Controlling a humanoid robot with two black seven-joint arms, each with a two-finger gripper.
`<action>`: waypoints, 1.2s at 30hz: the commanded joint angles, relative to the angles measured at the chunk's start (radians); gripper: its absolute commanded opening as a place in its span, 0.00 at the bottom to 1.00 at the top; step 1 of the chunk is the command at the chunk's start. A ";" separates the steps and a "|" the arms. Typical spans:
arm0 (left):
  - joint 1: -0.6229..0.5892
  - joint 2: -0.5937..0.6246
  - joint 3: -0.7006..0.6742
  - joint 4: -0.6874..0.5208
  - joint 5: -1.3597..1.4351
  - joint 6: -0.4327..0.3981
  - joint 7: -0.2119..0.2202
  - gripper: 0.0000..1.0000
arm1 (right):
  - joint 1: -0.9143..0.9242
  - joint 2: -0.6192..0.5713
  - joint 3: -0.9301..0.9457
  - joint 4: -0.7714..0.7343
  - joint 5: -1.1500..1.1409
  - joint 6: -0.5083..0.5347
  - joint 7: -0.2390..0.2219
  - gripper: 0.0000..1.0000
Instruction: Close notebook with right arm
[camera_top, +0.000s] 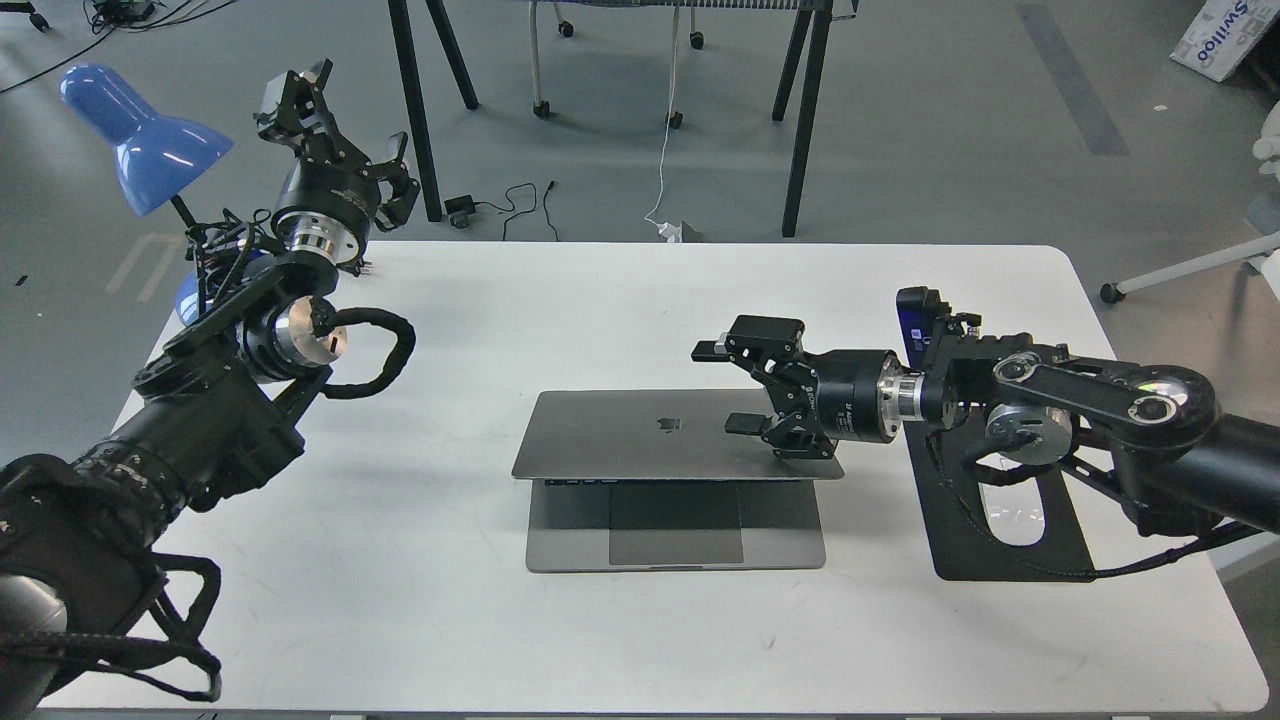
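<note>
The notebook (640, 440) lies at the middle of the white table (400, 620). Its grey lid with the dark apple logo is folded partway over the base, leaving a wide gap; the trackpad (676, 522) and front of the base still show. My right arm (1100, 400) reaches in from the right. Its gripper (722, 387) is open, with one finger above and one low against the lid's right part, holding nothing. My left gripper (350, 140) is raised at the far left near the lamp, open and empty.
A black mouse pad (1040, 550) with a white mouse (1012, 515) lies right of the notebook, partly under my right arm. A blue lamp (140, 130) stands at the table's far left corner. Chair and table legs stand on the floor behind.
</note>
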 joint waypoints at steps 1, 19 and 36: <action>-0.001 0.001 0.001 0.000 0.000 0.000 0.000 1.00 | -0.029 0.009 -0.001 -0.003 -0.005 0.000 -0.001 1.00; -0.002 0.000 0.001 0.000 0.000 0.000 0.000 1.00 | -0.127 0.102 -0.003 -0.199 -0.099 0.000 -0.001 1.00; -0.001 0.000 0.001 0.000 0.000 -0.002 0.000 1.00 | -0.086 0.106 0.023 -0.209 -0.096 0.000 0.001 1.00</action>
